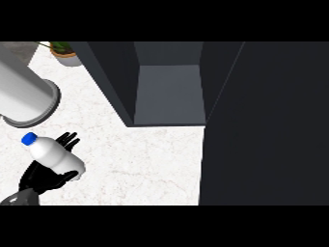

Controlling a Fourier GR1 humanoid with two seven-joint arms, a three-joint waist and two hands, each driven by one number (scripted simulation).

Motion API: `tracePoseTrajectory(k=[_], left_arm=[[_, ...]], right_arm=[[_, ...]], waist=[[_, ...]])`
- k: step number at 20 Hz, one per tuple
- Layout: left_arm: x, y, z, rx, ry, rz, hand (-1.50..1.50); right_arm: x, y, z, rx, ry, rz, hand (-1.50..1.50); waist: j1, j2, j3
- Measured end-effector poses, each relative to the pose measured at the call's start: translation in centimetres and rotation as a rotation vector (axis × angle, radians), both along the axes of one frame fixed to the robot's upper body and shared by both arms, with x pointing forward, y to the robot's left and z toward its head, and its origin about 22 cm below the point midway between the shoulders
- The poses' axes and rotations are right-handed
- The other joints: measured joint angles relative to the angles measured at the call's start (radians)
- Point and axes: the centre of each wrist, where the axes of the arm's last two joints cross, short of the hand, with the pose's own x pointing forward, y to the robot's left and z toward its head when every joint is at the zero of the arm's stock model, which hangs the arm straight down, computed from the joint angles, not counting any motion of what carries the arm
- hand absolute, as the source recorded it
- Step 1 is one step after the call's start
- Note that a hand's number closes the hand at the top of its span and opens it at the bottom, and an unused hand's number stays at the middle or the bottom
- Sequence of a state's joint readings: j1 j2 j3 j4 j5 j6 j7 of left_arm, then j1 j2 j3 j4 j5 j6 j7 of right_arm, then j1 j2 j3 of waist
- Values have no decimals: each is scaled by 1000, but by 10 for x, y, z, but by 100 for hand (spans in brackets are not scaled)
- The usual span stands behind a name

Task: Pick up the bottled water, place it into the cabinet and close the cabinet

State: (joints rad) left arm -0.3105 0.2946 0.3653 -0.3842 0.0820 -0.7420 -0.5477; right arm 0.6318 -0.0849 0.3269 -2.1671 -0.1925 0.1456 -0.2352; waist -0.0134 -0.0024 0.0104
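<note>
Left robot hand open around the bottled water, lower left of frame.
Heading for the cabinet, the bottle could knock its front edge and slip.

The left hand was black all over with a slight sheen, its fingers slim and tapering to narrow tips. Behind its wrist showed a short stretch of smooth, rounded grey forearm.

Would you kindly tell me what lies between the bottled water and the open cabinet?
Nothing; the head view shows only bare marbled counter between the bottled water and the cabinet.
</note>
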Motion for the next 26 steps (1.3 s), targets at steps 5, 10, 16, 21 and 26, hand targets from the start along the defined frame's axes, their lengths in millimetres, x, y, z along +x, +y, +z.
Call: tracePoseTrajectory(k=[5,10,16,21,26], left_arm=[[5,-19,-5,-23,-4,-57,150],[6,-27,-7,-40,-13,-59,150],[5,-45,-13,-54,-60,127,150],[7,-53,-16,-65,-97,216,150],[10,-59,-16,-113,-113,254,150]], right_arm=[[-1,-1,-1,-2,2,-10,-150],[3,0,-1,-6,3,-9,-150],[-1,-5,4,-7,11,-11,-150],[-4,0,1,-9,9,-12,-150],[3,0,3,-10,12,-16,-150]], waist=[[-3,3,-7],[1,3,-10],[4,2,-8],[2,3,-10],[6,3,-11]])
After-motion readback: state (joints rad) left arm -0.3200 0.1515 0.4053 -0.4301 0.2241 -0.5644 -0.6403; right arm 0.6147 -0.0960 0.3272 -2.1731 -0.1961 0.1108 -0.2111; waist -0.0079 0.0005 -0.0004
